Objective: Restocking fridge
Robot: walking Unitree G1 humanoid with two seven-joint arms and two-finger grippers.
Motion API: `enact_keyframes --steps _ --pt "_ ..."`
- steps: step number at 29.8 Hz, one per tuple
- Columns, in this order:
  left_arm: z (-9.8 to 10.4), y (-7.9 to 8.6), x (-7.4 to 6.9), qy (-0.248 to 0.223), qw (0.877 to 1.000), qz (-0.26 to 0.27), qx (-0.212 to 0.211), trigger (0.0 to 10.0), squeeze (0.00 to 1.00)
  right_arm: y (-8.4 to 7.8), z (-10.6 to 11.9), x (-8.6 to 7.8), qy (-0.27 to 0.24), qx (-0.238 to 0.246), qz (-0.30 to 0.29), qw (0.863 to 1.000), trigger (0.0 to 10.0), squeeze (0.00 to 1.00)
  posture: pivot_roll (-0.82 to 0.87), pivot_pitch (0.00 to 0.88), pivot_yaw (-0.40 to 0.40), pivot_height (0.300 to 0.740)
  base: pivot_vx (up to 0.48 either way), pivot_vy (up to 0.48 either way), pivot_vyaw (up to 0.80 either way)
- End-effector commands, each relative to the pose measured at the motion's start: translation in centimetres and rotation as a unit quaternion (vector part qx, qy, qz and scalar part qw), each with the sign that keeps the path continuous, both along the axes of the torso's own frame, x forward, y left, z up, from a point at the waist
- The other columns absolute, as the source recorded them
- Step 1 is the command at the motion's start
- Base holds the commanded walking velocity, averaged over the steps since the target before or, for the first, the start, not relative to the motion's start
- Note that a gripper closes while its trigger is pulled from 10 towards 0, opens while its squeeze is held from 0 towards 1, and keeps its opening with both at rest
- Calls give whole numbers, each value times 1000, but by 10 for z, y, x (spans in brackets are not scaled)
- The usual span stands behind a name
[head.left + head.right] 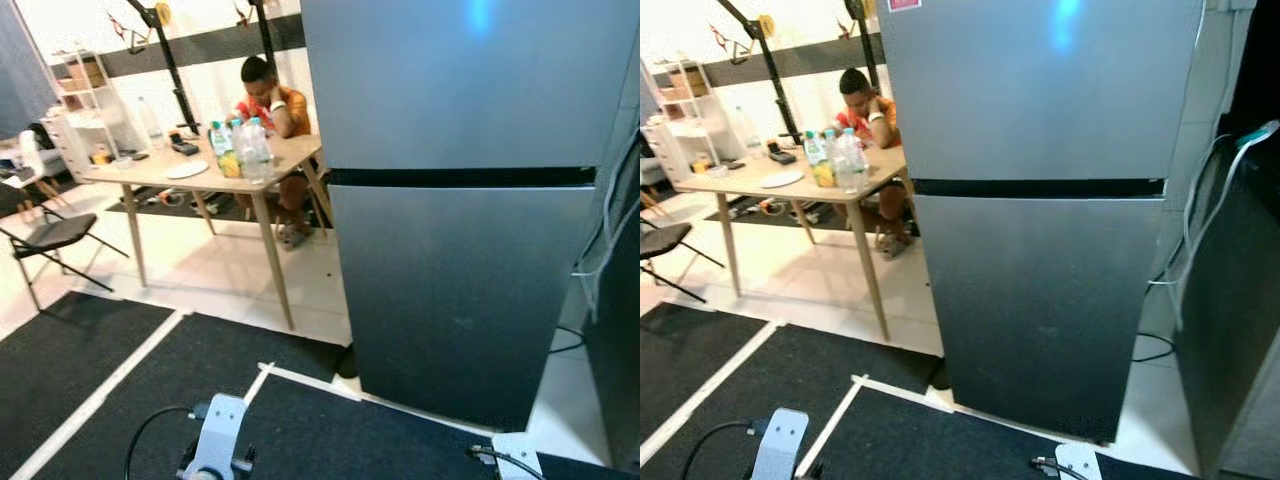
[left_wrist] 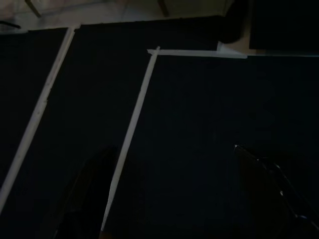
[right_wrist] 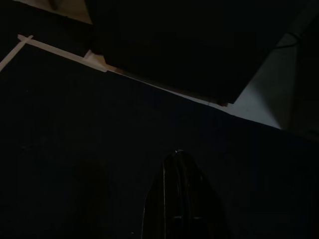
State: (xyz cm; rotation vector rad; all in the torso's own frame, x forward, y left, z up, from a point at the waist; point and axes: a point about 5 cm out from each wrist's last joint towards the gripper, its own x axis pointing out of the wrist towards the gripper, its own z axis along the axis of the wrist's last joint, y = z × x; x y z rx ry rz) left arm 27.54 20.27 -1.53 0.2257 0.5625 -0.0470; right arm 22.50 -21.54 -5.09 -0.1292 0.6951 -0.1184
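A tall grey two-door fridge [image 1: 470,250] stands right in front of me with both doors closed. To its left, several water bottles and a yellow item [image 1: 243,148] are grouped on a wooden table [image 1: 140,172]. My left arm [image 1: 218,440] hangs low over the black mat; in the left wrist view its gripper [image 2: 172,148] is open and holds nothing. Low on the right hangs my right arm [image 1: 515,455]. Over the dark mat near the fridge's base, the right gripper [image 3: 179,157] looks shut and empty.
A person [image 1: 268,95] sits behind the table, which also holds a white plate [image 1: 187,170]. A black folding chair [image 1: 55,235] stands at the far left. Cables [image 1: 600,240] hang right of the fridge. White tape lines [image 1: 110,385] cross the black floor mats.
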Motion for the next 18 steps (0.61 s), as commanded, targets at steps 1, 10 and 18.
enact_keyframes --steps 1,10,18 --pt "2 8 2 9 1000 7 7 10000 0 8 -3 -2 4 2 11 1000 10000 0 -104 44 183 740 0 0 0" --pt "-2 9 -3 13 999 38 -14 10000 0 12 -6 -6 21 -17 61 998 10000 0 -156 6 107 740 0 0 0" --pt "-14 -5 -15 12 997 67 -35 10000 0 -1 6 8 5 -44 113 993 10000 0 -142 0 -17 740 0 0 0"
